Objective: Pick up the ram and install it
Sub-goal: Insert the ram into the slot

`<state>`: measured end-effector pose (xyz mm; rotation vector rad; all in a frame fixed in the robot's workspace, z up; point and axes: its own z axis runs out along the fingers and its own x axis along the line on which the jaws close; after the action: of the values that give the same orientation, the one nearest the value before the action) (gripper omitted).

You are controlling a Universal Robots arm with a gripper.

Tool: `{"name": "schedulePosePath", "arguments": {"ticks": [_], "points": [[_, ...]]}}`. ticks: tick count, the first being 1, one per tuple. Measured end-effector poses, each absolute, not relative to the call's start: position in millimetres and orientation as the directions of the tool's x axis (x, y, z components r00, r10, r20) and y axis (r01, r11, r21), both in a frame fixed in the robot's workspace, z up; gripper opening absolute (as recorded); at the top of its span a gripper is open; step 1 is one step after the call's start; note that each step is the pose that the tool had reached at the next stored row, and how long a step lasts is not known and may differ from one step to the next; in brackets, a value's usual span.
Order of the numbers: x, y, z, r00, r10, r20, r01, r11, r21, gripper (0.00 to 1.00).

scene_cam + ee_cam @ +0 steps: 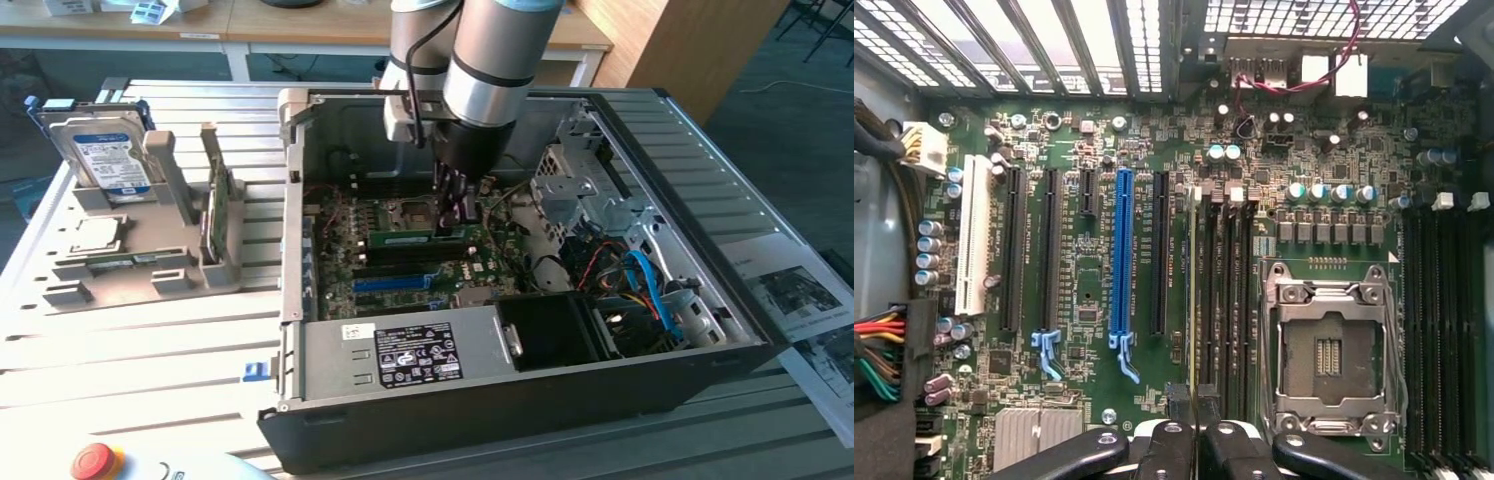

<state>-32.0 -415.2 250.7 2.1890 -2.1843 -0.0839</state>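
Where the end effector [455,228] grips the ram [414,238] in a narrow closure, the stick stands on edge at the black memory slots [1226,290], between the expansion slots [1121,260] and the processor socket [1332,350]. Case [561,405] walls bound all sides; above is open. Seating depth cannot be told. The ram is thin, green, pale-labelled

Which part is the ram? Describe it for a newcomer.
Look into the open computer case, at the green motherboard under the arm. The ram is the thin stick in the gripper, beside the square processor socket. The slots alongside are black; it is a green strip held on edge.
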Motion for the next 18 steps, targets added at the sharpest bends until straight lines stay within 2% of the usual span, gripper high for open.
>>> {"name": "schedulePosePath", "arguments": {"ticks": [18], "points": [[-31.0, -415.2, 243.7, 0.002, -1.000, -0.004, -0.997, -0.002, 0.072, 0.12]]}}
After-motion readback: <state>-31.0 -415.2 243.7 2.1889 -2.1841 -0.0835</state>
